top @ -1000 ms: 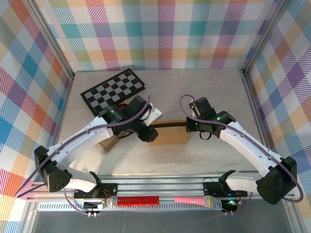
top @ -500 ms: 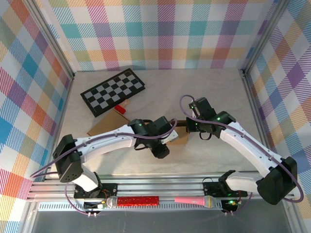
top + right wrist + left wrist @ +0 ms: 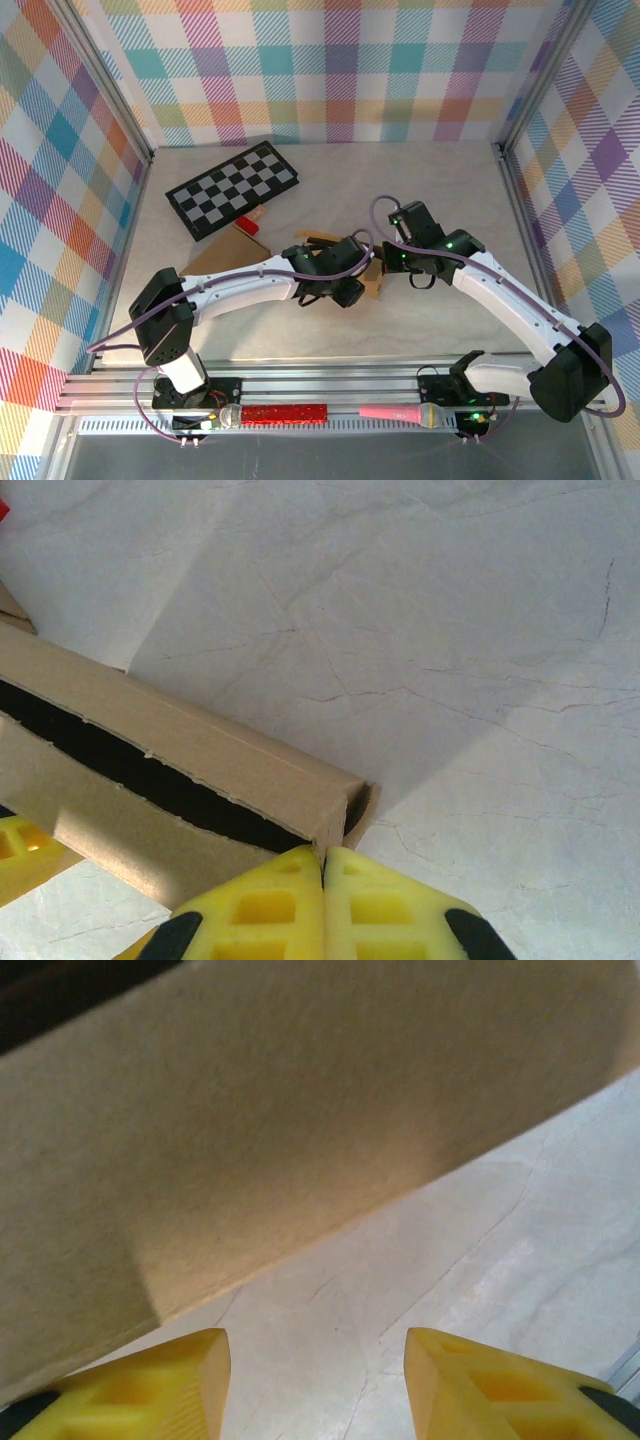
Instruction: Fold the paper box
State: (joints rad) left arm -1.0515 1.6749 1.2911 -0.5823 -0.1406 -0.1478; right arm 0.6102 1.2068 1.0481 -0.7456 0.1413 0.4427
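The brown paper box point(image 3: 200, 755) lies at the table's middle, a dark slit showing between its long panels. My right gripper point(image 3: 322, 858) is shut on the thin wall at the box's right corner; from above, the right gripper point(image 3: 386, 263) sits at the box's right end point(image 3: 374, 283). My left gripper point(image 3: 316, 1365) is open with only bare table between its fingers, and a box panel point(image 3: 280, 1110) stands just beyond them. From above, the left gripper point(image 3: 348, 293) is low at the middle of the box's front. A separate piece of brown cardboard lies to the left.
A black-and-white checkerboard point(image 3: 232, 188) lies at the back left with a small red block point(image 3: 247, 226) by its near edge. A red glitter microphone point(image 3: 285, 412) and a pink microphone point(image 3: 395, 412) rest on the front rail. Plaid walls enclose the table.
My left arm has swung from the box's left end to the middle of its front. The box's front panel is now covered by that arm. The right gripper stayed put.
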